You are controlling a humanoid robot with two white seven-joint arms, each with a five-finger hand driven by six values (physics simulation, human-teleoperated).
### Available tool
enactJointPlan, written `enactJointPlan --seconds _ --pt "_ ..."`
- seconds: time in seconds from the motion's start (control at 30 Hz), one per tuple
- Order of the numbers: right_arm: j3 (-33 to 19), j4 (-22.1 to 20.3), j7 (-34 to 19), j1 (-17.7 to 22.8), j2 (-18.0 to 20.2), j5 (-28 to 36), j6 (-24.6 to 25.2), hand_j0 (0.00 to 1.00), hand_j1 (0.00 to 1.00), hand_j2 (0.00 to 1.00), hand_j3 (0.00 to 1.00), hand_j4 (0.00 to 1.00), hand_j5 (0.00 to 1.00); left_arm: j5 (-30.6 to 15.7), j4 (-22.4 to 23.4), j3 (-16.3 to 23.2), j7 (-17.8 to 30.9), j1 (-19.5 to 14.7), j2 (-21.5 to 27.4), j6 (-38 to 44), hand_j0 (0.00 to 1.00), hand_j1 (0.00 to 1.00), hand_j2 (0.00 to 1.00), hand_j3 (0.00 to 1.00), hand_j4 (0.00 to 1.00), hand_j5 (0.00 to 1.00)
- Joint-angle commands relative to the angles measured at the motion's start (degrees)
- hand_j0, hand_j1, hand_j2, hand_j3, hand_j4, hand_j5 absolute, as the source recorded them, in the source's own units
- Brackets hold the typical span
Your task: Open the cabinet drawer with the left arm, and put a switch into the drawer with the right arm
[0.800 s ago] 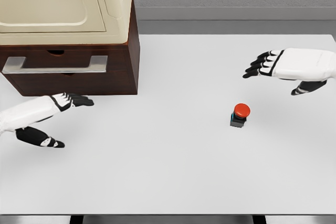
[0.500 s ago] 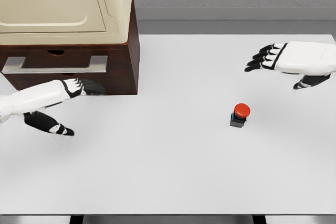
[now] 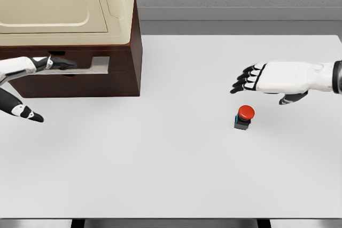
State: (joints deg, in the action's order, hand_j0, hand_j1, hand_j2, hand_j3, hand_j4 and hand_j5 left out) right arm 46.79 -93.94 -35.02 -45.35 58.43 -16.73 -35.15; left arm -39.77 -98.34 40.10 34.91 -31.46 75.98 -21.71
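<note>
While my left hand [image 3: 37, 65] lies along the drawer handle [image 3: 80, 67], I'm reading its fingers as laid flat over the silver bar with the thumb hanging apart below, near the table; nothing is clamped yet as far as I can see. That bar runs left to right across the drawer front [image 3: 101, 78] of the dark wood cabinet [image 3: 135, 46], so my judgement is the fingers need to hook behind it before any pull toward me. The drawer reads as shut, flush with the cabinet face, so I can't see inside it or say what it holds. A cream appliance [image 3: 64, 4] sits on top of the cabinet.

Over to the right hand [image 3: 267, 78]: fingers extended and slightly spread, palm down, holding nothing. The switch [image 3: 244, 117], red button up on a small dark base, stands upright on the white table [image 3: 171, 174] just below the hand's fingertips in this view, close but not touching. That hand is clearly the nearer one; the left is well apart, across the table. I'd say the reach is downward and slightly toward me, onto the button's body. The switch has no long axis to speak of, so approach angle looks forgiving.
</note>
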Motion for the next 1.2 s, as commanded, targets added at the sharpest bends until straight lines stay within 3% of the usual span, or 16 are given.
enactJointPlan --seconds 0.0,0.1,0.57,0.63,0.77,1.17 --pt "1.5 0.1 0.0 0.0 -0.6 -0.1 0.1 1.0 1.0 1.0 1.0 1.0 1.0 2.1 0.2 -0.3 0.1 0.0 0.4 2.8 1.0 1.0 1.0 1.0 1.0 1.0" --pt "3.0 0.1 0.0 0.0 -0.5 -0.2 0.1 1.0 1.0 1.0 1.0 1.0 1.0 5.8 0.4 -1.6 0.1 -0.3 1.0 4.6 1.0 1.0 1.0 1.0 1.0 1.0" --pt "5.9 1.4 0.0 -0.3 -2.5 -0.8 0.1 1.0 1.0 1.0 1.0 1.0 1.0 5.9 2.2 -2.7 0.1 -0.4 -0.9 10.6 1.0 1.0 1.0 1.0 1.0 1.0" --pt "6.5 2.2 0.0 -0.4 -2.8 -0.8 0.1 1.0 1.0 1.0 1.0 1.0 1.0 9.8 4.1 -2.7 0.1 -0.4 -2.9 11.9 1.0 1.0 1.0 1.0 1.0 1.0" --pt "6.6 3.9 0.0 -0.4 -3.7 -1.6 0.1 1.0 1.0 1.0 1.0 1.0 1.0 9.9 4.1 -2.7 0.1 -0.4 -2.9 12.0 1.0 1.0 1.0 1.0 1.0 1.0" --pt "7.9 4.0 0.0 -0.6 -4.8 -2.4 0.1 1.0 1.0 1.0 1.0 1.0 1.0 10.3 4.2 -2.7 0.1 -2.0 -0.8 12.0 1.0 1.0 1.0 1.0 1.0 1.0"
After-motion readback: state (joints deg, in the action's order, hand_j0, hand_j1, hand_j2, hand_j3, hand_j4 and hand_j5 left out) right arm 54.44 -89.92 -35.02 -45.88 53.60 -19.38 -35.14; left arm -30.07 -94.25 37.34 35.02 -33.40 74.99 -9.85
